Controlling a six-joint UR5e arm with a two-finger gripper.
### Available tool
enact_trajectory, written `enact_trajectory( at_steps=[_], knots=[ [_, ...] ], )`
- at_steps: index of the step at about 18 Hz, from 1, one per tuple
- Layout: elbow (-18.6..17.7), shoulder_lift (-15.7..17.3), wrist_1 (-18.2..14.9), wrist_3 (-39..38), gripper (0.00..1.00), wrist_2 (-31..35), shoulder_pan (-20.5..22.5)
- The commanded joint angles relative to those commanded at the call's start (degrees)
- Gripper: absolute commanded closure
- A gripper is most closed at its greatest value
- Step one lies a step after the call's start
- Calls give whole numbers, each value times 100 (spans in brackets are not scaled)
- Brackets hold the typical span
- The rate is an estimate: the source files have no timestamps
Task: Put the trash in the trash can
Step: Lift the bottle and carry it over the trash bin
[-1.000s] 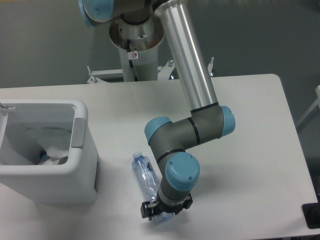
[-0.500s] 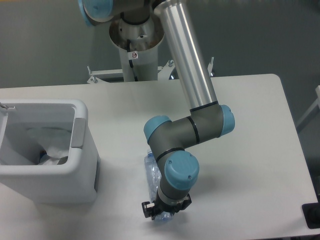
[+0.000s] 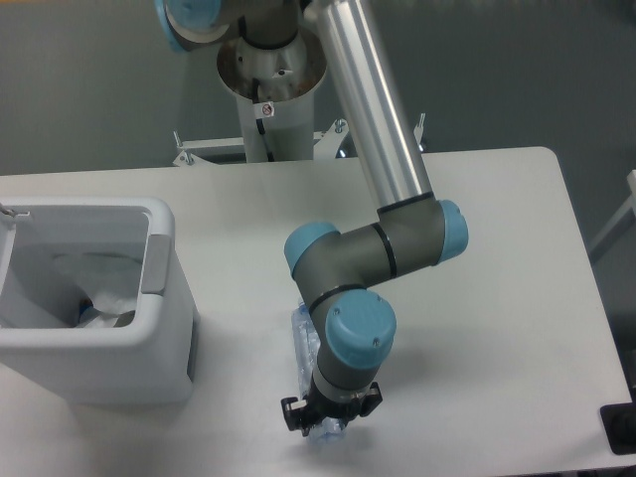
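Claw grabbing bottle, bin off to the left

White bin (image 3: 159, 328) sits at left on the surface (image 3: 497, 298), wrapper (image 3: 99, 288) already inside. Crushed bottle (image 3: 304, 343) lies near the bin's right side, mostly under the arm. Claw (image 3: 328, 422) is narrow around the bottle's lower end; firm contact can't be confirmed. Best: squeeze gently, lift clear of the rim, carry left, release over the opening.

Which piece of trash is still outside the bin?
The clear bottle, lying on the table at the claw; the crumpled wrapper already sits inside the white bin.
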Motion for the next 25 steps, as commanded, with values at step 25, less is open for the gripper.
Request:
enact_trajectory(
  at_steps=[25],
  knots=[
    [554,2419,1670,-808,40,-35,-1273]
  ],
)
